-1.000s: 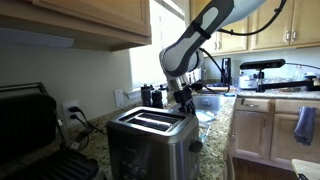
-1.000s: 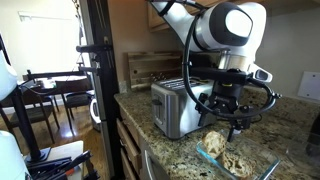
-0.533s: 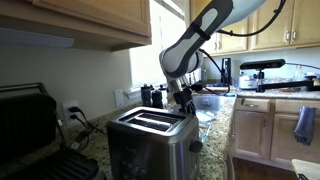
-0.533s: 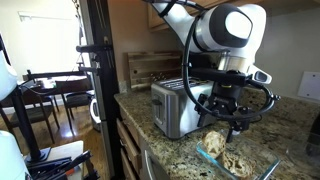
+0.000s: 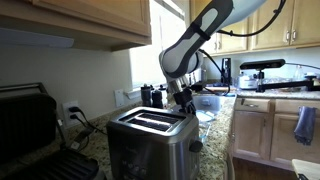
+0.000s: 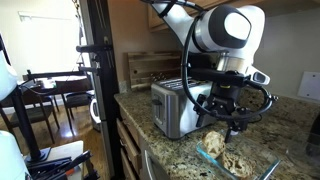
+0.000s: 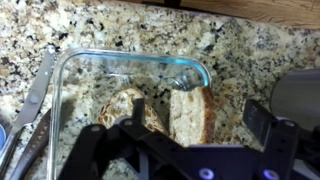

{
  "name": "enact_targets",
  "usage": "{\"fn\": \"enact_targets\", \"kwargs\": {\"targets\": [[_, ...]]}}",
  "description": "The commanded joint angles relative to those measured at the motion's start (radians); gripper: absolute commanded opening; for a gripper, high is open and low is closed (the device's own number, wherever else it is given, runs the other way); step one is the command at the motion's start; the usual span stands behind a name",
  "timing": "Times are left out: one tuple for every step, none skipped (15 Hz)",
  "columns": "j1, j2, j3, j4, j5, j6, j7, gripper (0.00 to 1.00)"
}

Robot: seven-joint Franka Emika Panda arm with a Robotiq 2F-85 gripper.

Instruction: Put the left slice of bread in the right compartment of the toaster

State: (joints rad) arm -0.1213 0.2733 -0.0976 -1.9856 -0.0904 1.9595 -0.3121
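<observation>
- Nothing has visibly moved since the earlier frames: arm, bread and toaster all sit where they did.
- Gripper [image 6: 230,120] hangs pointing down just beside the toaster [image 6: 172,108], low over the glass dish [image 7: 130,55]. Its jaws are spread wide, with nothing between them. In the wrist view one finger [image 7: 88,150] shows over the left slice of bread and the other at the right.
- Two slices of bread lie in the dish under the jaws. The left slice of bread [image 7: 125,108] leans beside the right slice [image 7: 190,115]; the two touch or nearly touch. Neither is gripped.
- Glass dish sits on the granite counter [image 7: 250,50], near the toaster on the side where the gripper hangs. It is rectangular and clear, with rounded corners.
- Toaster stands upright on the same counter. In an exterior view [image 5: 150,140] its silver top and two long parallel slots show.
- Metal utensil [image 7: 35,90] lies along the dish's outer edge, so farther from the toaster than the bread.
- Black contact grill [image 5: 30,125] stands beyond the toaster, on the side away from the dish.
</observation>
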Motion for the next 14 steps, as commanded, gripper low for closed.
{"fn": "enact_targets", "kwargs": {"targets": [[-0.012,-0.016,0.011,-0.015,0.015,-0.019,-0.015,1.0],[-0.013,-0.015,0.011,-0.014,0.016,-0.019,-0.016,1.0],[-0.013,-0.014,0.012,-0.014,0.016,-0.019,-0.016,1.0],[-0.013,-0.013,0.012,-0.014,0.016,-0.019,-0.016,1.0],[-0.013,-0.012,0.012,-0.014,0.016,-0.019,-0.016,1.0],[-0.013,-0.01,0.012,-0.013,0.016,-0.019,-0.016,1.0],[-0.012,-0.008,0.012,-0.012,0.016,-0.019,-0.015,1.0],[-0.013,-0.005,0.012,-0.01,0.016,-0.02,-0.015,1.0],[-0.013,-0.003,0.012,-0.009,0.016,-0.02,-0.015,1.0],[-0.013,0.0,0.011,-0.007,0.016,-0.018,-0.012,1.0],[-0.013,0.003,0.011,-0.004,0.015,-0.018,-0.011,1.0],[-0.013,0.006,0.011,-0.002,0.016,-0.019,-0.011,1.0],[-0.014,0.009,0.011,0.0,0.015,-0.019,-0.011,1.0],[-0.014,0.013,0.011,0.004,0.015,-0.021,-0.011,1.0]]}}
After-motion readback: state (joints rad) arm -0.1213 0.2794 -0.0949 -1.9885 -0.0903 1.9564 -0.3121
